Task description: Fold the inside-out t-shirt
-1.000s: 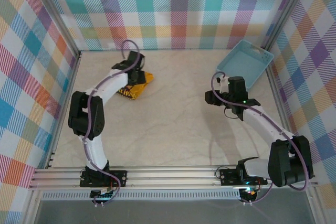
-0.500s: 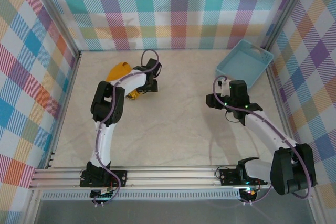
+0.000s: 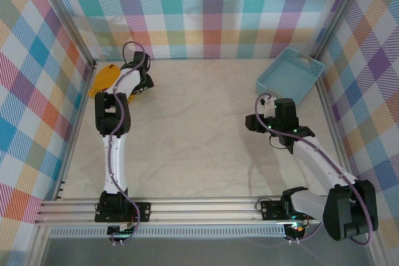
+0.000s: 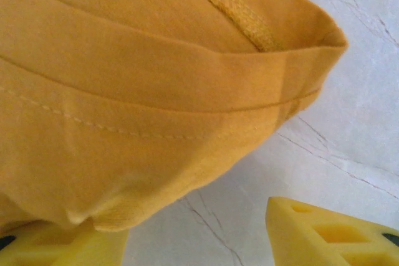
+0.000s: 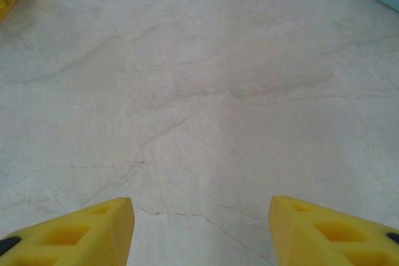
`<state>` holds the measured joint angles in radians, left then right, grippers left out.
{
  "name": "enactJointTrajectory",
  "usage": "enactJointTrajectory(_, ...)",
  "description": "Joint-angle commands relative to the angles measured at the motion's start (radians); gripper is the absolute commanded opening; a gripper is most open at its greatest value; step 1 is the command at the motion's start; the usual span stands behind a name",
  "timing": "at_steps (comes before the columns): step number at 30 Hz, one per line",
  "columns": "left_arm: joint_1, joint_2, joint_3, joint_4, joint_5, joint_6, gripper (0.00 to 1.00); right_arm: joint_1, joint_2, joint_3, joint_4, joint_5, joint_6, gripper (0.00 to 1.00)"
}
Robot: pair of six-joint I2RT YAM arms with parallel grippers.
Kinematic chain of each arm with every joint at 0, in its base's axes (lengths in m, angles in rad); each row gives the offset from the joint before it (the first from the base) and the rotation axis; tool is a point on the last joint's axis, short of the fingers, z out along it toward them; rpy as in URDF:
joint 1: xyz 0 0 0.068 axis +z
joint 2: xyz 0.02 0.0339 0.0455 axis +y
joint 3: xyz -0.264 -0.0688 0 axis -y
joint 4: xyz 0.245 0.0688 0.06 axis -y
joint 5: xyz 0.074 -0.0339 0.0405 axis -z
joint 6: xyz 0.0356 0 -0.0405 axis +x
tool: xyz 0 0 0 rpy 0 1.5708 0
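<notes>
From where I stand, the inside-out t-shirt [image 3: 103, 78] lies bunched in a mustard heap in the far left corner of the table [image 3: 199, 141], hard against the checked wall. The left gripper [image 4: 187, 228] is right at it with its jaws apart. Cloth is heaped against one finger [image 4: 56, 244], but bare tabletop shows between the two, so I would not call it a grip. The right gripper [image 5: 199, 216] hangs spread wide over bare table on the right, holding nothing, with the light blue basket [image 3: 290, 78] beyond it at the far right. The shirt looks light, soft and limp. It should sag and crumple wherever it is lifted, and drag easily. The stitched hem [image 4: 187, 101] looks the firmest place to pinch, best with one gripper at each end after pulling it out to open table.
</notes>
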<state>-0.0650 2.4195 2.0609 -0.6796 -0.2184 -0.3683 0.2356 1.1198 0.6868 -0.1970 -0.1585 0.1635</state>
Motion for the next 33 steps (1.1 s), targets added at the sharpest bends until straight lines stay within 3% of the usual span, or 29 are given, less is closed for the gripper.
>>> enactJointTrajectory(1,-0.042,-0.089,-0.032,0.012,0.103,0.044,0.62,-0.005,0.000,-0.015,-0.003,0.042,-0.048,0.62)
enactJointTrajectory(4,-0.068,-0.268,-0.252,0.152,0.139,0.050,0.69,-0.021,0.028,-0.030,0.043,0.095,-0.076,0.65)
enactJointTrajectory(6,-0.071,-0.415,-0.452,0.285,0.165,0.039,0.84,-0.037,0.046,-0.048,0.101,0.122,-0.093,0.67)
enactJointTrajectory(7,-0.072,-0.501,-0.577,0.371,0.163,0.037,0.99,-0.044,0.061,-0.058,0.135,0.148,-0.104,0.71)
enactJointTrajectory(8,-0.073,-0.585,-0.701,0.468,0.144,0.042,1.00,-0.046,0.077,-0.065,0.169,0.181,-0.117,0.92)
enactJointTrajectory(9,-0.078,-0.655,-0.802,0.538,0.126,0.054,1.00,-0.049,0.091,-0.073,0.198,0.212,-0.130,1.00)
enactJointTrajectory(11,-0.083,-0.793,-0.999,0.665,0.078,0.090,1.00,-0.055,0.121,-0.099,0.284,0.295,-0.159,1.00)
enactJointTrajectory(16,-0.116,-0.996,-1.356,0.916,-0.077,0.248,1.00,-0.066,0.186,-0.179,0.493,0.304,-0.254,1.00)
enactJointTrajectory(18,-0.118,-1.056,-1.407,0.922,-0.101,0.278,1.00,-0.076,0.222,-0.203,0.570,0.335,-0.254,1.00)
enactJointTrajectory(21,-0.119,-1.084,-1.478,0.997,-0.103,0.354,1.00,-0.092,0.239,-0.223,0.669,0.314,-0.293,1.00)
enactJointTrajectory(26,-0.111,-1.021,-1.585,1.188,-0.088,0.417,1.00,-0.167,0.237,-0.284,0.855,0.090,-0.293,1.00)
enactJointTrajectory(30,-0.065,-0.965,-1.653,1.419,0.060,0.443,1.00,-0.234,0.305,-0.303,0.979,-0.081,-0.235,1.00)
enactJointTrajectory(33,-0.019,-0.857,-1.649,1.502,0.130,0.418,1.00,-0.256,0.412,-0.304,1.078,-0.076,-0.198,1.00)
